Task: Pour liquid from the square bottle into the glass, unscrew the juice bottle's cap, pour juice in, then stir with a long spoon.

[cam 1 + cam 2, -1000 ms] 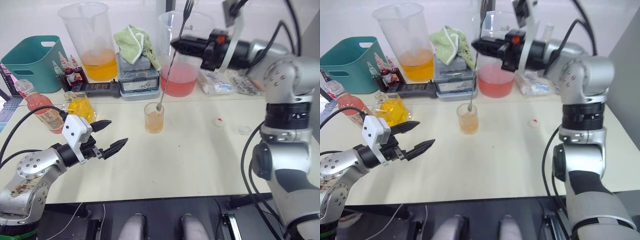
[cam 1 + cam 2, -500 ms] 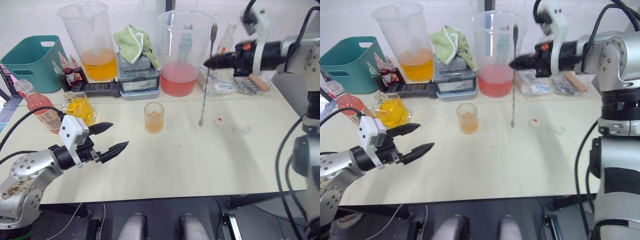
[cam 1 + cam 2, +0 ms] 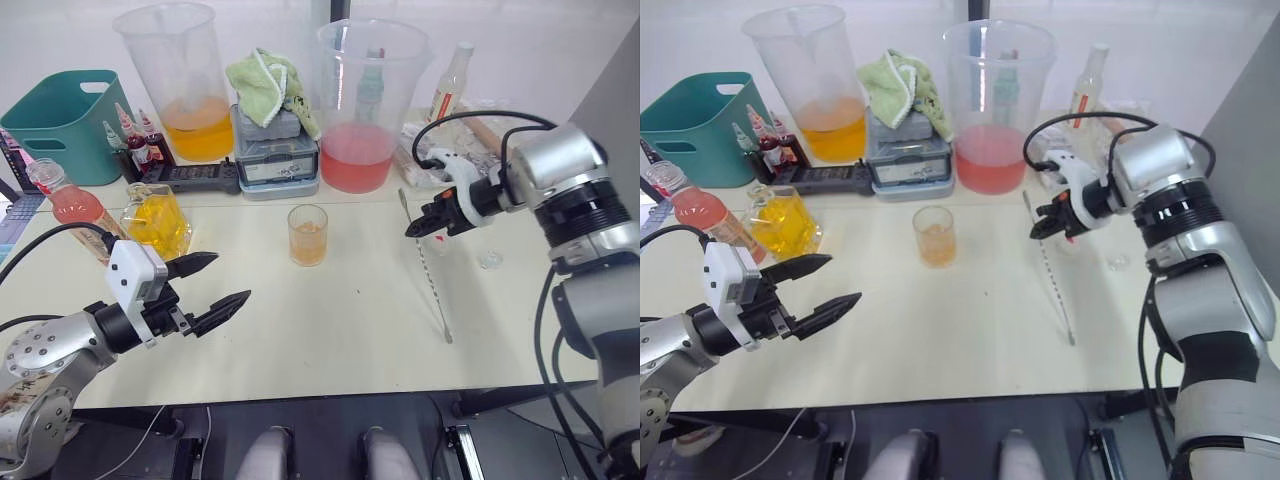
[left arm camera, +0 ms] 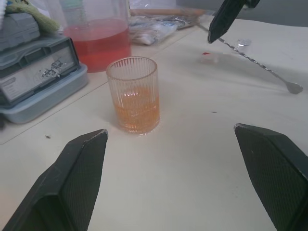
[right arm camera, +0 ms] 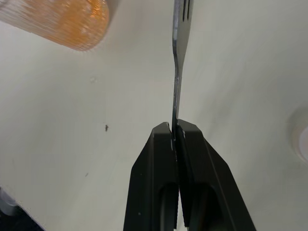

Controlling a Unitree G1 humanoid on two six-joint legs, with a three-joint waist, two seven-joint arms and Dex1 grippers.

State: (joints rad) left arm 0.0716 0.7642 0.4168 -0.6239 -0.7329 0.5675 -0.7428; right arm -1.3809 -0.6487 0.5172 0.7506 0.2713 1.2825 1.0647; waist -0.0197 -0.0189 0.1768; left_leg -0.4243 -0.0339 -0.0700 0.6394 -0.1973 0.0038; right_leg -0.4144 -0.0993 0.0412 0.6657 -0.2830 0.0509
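Note:
The glass (image 3: 307, 235) stands mid-table holding a little orange liquid; it also shows in the left wrist view (image 4: 133, 96). My right gripper (image 3: 415, 230) is to its right, shut on the long spoon (image 3: 432, 290). The spoon slants down, its bowl resting on the table toward the front edge. The white cap (image 4: 208, 57) lies beside that gripper. At the far left stand the square bottle (image 3: 155, 215) and the juice bottle (image 3: 75, 210). My left gripper (image 3: 230, 277) hovers open and empty in front of them, pointing at the glass.
Two big beakers stand at the back, one with orange liquid (image 3: 185, 80), one with pink (image 3: 365, 105), and a storage box under a green cloth (image 3: 275, 140) sits between them. A teal basket (image 3: 65, 120) is at back left. A small clear lid (image 3: 489, 260) lies at the right.
My right arm has swung away from the glass to the right and come down. The spoon went from hanging upright to slanting with its bowl on the table. The left gripper barely moved.

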